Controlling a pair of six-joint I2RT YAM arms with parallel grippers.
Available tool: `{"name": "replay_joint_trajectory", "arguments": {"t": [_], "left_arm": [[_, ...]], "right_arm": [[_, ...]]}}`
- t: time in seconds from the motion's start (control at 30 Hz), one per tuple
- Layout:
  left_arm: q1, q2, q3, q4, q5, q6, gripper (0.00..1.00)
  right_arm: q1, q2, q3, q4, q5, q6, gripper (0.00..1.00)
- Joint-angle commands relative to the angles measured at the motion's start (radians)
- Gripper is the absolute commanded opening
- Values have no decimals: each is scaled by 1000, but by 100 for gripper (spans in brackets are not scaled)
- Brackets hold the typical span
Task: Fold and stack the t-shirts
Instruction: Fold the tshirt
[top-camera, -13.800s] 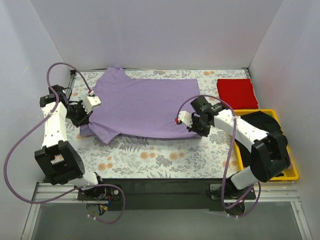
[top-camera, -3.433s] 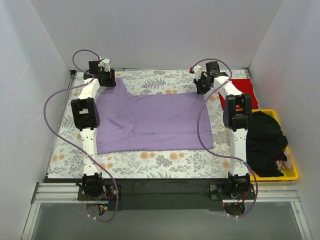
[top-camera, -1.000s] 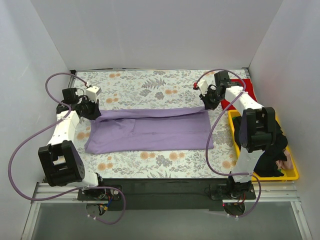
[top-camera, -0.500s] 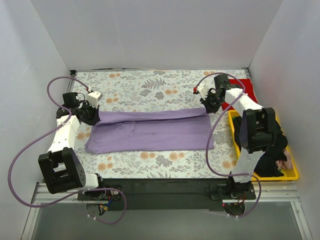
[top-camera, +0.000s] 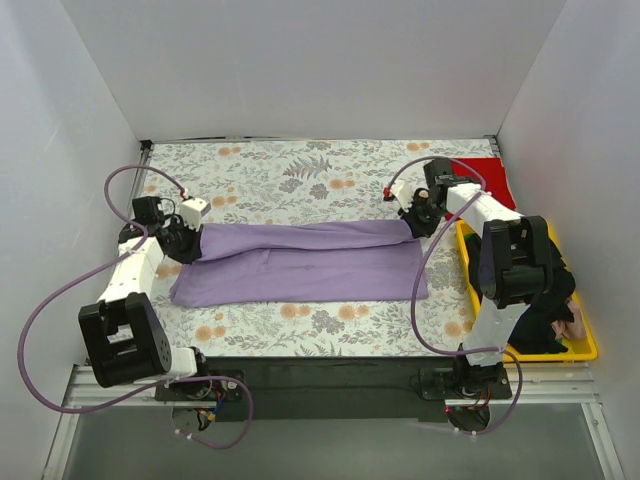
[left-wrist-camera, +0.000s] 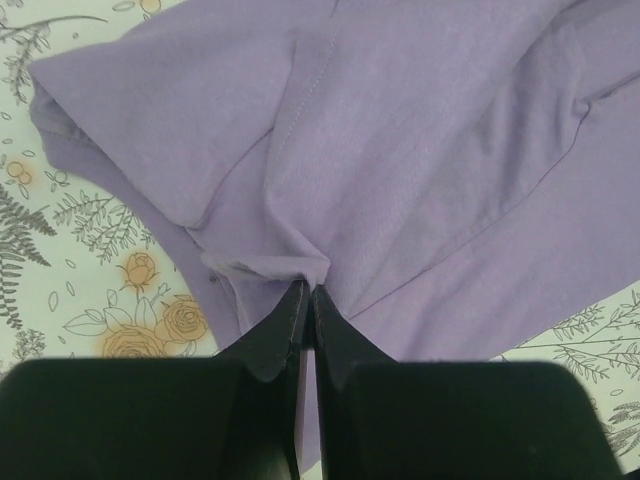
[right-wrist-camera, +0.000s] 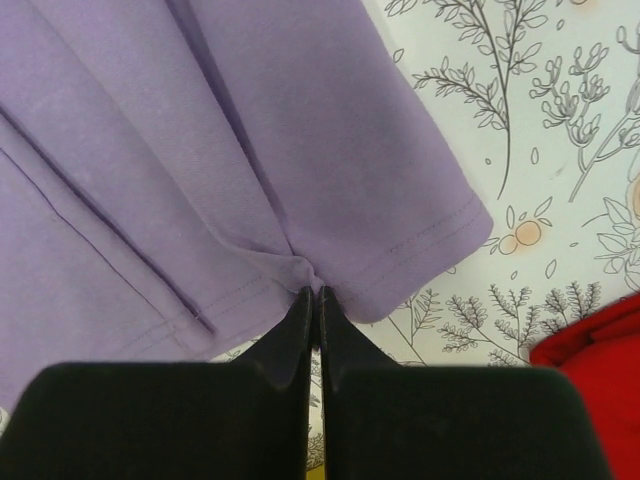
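Note:
The lavender-purple t-shirt (top-camera: 300, 261) lies across the middle of the floral cloth, its far half doubled over toward the near half. My left gripper (top-camera: 188, 240) is shut on the shirt's left end, pinching a bunch of purple cloth (left-wrist-camera: 300, 268) at its fingertips (left-wrist-camera: 288, 310). My right gripper (top-camera: 416, 222) is shut on the shirt's right end, pinching the hemmed edge (right-wrist-camera: 305, 270). A folded red t-shirt (top-camera: 492, 180) lies at the far right corner, partly behind the right arm, and shows as a red patch (right-wrist-camera: 600, 350) in the right wrist view.
A yellow tray (top-camera: 585, 345) at the right holds a black garment (top-camera: 535, 290). The floral-print cloth (top-camera: 290, 180) covers the table. White walls close in the left, back and right sides.
Both grippers have carried the shirt's far edge nearer over the last second, so the folded-over layer covers more of the lower layer. Earlier still, the shirt lay spread out flat.

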Motion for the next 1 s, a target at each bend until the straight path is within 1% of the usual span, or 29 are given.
{"name": "replay_joint_trajectory", "arguments": {"t": [0.0, 0.2, 0.27, 0.3, 0.37, 0.4, 0.43, 0.47, 0.5, 0.53, 0.57, 0.67, 0.77, 0.97], "left_arm": [[5, 0, -38, 1, -25, 33, 0], [5, 22, -41, -62, -27, 110, 0], [3, 25, -21, -94, -13, 150, 3], [5, 27, -15, -128, -12, 156, 7], [6, 39, 29, -171, 5, 185, 12], [6, 43, 45, -209, 11, 213, 17], [9, 54, 65, -226, 23, 219, 21], [10, 65, 107, -267, 34, 227, 23], [11, 77, 135, -291, 46, 248, 28], [11, 105, 160, -312, 57, 253, 36], [10, 118, 206, -330, 71, 251, 38], [10, 160, 255, -326, 123, 219, 43], [-15, 203, 295, -306, 140, 170, 46], [-82, 359, 387, -272, 178, 76, 52]], "right_arm": [[7, -18, -9, -13, 24, -17, 1], [14, -28, -12, -76, 23, -39, 3], [14, -38, -9, -79, 29, -39, 4], [14, -40, -6, -82, 38, -39, 6], [13, -46, 12, -105, 46, -40, 11], [13, -45, 19, -114, 52, -43, 14], [11, -46, 37, -139, 52, -45, 17], [10, -45, 48, -153, 52, -45, 28], [10, -45, 60, -179, 43, -47, 30], [8, -48, 71, -186, 38, -45, 32], [7, -48, 92, -190, 35, -33, 36], [7, -37, 137, -214, 8, -8, 41], [10, -8, 166, -228, -17, 18, 41], [25, 61, 221, -263, -43, 73, 37]]}}
